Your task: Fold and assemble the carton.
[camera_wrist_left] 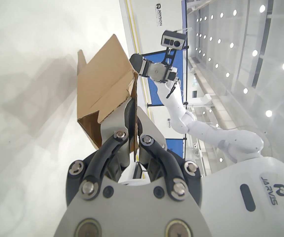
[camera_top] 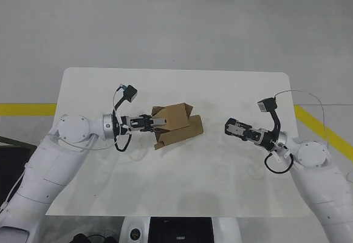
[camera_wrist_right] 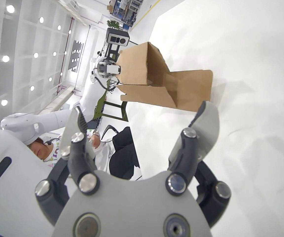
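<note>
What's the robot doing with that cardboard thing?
It is putting a carton together. The left gripper is shut on one cardboard wall, holding the carton near the middle of the white table. The carton is only half opened, with its flaps sticking out loose. The right gripper is open and apart from the carton, pointing at it from the other side. So the box isn't finished yet.
</note>
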Controlling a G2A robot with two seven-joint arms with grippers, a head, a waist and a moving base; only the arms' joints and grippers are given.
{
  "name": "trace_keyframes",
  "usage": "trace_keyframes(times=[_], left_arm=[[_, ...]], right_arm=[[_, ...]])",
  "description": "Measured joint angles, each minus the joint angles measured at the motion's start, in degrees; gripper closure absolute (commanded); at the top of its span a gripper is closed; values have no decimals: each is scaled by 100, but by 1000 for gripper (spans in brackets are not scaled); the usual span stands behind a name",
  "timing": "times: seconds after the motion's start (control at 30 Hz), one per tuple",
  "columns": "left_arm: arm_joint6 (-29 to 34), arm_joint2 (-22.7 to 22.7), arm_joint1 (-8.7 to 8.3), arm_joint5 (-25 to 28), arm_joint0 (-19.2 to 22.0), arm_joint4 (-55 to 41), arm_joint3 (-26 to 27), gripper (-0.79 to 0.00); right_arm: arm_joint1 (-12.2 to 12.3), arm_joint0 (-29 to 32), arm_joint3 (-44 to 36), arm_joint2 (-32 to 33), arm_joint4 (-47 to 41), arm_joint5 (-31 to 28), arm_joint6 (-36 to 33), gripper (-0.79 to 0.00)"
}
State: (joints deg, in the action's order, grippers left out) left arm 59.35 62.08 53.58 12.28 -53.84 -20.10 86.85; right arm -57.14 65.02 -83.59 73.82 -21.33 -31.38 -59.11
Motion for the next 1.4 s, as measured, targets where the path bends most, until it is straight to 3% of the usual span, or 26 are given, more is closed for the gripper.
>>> trace_keyframes(times=[0.27,0.5,1.0,1.23,1.4], left_arm=[[387,-81,24,120,66,19,7,0],[570,-137,51,84,81,-102,71,0],[660,-161,88,-51,42,-231,188,0],[734,-182,104,-49,45,-218,194,0],[769,-193,113,-40,38,-206,194,0]], right_arm=[[-169,-574,-43,-702,-1064,-555,-827,-785],[-319,-986,264,-1394,-1109,-734,-645,-754],[-380,-1291,795,-1921,-970,-814,-566,-711],[-438,-1412,943,-2178,-1150,-834,-546,-582],[-468,-1527,1112,-2351,-1373,-671,-708,-557]])
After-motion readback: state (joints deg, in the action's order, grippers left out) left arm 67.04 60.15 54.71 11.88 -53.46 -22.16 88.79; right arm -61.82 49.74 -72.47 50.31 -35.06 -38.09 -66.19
